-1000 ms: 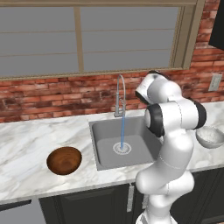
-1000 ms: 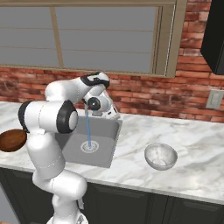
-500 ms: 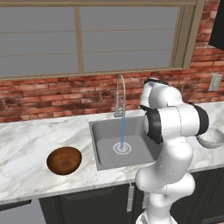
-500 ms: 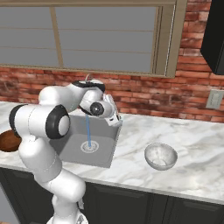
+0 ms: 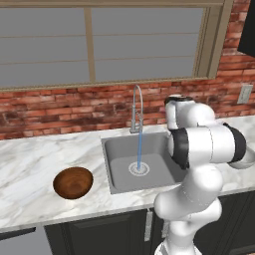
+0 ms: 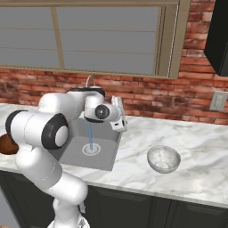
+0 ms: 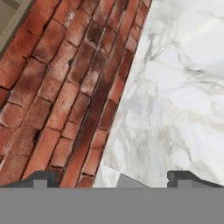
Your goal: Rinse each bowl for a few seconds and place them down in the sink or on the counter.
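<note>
Marble counter (image 6: pixel 200 147) runs along the brick wall (image 6: pixel 169 95) under the window (image 6: pixel 89 35), with the sink (image 5: pixel 117 167) cut into it near the front edge. Left of the sink lies a broad bare stretch, and on it, close to the front edge, sits the dark wooden bowl (image 5: pixel 73 182), upright with its mouth facing up. Right of the sink the counter is open too, apart from the pale speckled bowl (image 6: pixel 164 159), which stands upright near the front edge, well apart from the sink's right rim. Being round, neither bowl has a long axis to speak of.

A thin stream of water (image 5: pixel 139 147) falls from the curved chrome faucet (image 5: pixel 136 107) at the sink's back edge straight onto the round drain (image 5: pixel 139 169); the basin holds nothing else.

The tool (image 6: pixel 118 113) hangs above the sink's right rim, toward the back edge of the counter, turned toward the wall. Its fingers (image 7: pixel 183 178) are spread wide (the two tips stand far apart at the bottom of the hand view), and nothing lies between them; they touch neither bowl nor counter. From the hand, the bricks meet the marble along a slanting line, with bare marble ahead of the tips. An outlet (image 6: pixel 218 101) sits on the wall at the far right.
</note>
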Tool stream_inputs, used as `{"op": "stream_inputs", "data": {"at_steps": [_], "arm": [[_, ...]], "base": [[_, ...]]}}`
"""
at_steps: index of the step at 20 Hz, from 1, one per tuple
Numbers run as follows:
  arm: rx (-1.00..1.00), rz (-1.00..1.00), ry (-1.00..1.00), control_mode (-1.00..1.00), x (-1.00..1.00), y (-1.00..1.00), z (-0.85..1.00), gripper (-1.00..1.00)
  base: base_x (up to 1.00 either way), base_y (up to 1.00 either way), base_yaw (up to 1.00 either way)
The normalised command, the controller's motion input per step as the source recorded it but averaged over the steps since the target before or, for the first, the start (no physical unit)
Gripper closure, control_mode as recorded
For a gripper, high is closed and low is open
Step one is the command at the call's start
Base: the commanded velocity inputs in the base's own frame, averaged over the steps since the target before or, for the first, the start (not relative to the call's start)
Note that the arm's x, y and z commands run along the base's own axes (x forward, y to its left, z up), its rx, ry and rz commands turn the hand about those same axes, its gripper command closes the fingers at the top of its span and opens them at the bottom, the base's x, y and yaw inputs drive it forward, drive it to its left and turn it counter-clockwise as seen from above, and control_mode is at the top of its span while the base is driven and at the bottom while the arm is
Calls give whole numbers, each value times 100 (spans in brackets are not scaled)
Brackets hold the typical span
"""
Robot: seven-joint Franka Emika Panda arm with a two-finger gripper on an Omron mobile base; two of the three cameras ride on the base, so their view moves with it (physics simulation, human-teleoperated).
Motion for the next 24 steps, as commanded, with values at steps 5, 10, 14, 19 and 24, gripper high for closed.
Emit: {"op": "stream_inputs", "data": {"at_steps": [5,10,14,19,24], "arm": [[8,-19,2,-100,-6,-15,30,-100],[11,-17,4,-100,-9,-21,36,-100],[10,-15,4,-100,-5,-22,41,-100],[2,-10,0,-100,18,-20,52,-100],[0,-8,0,-100,22,-23,52,-100]], "base": [[0,0,0],[0,0,0],[0,0,0],[0,0,0],[0,0,0]]}}
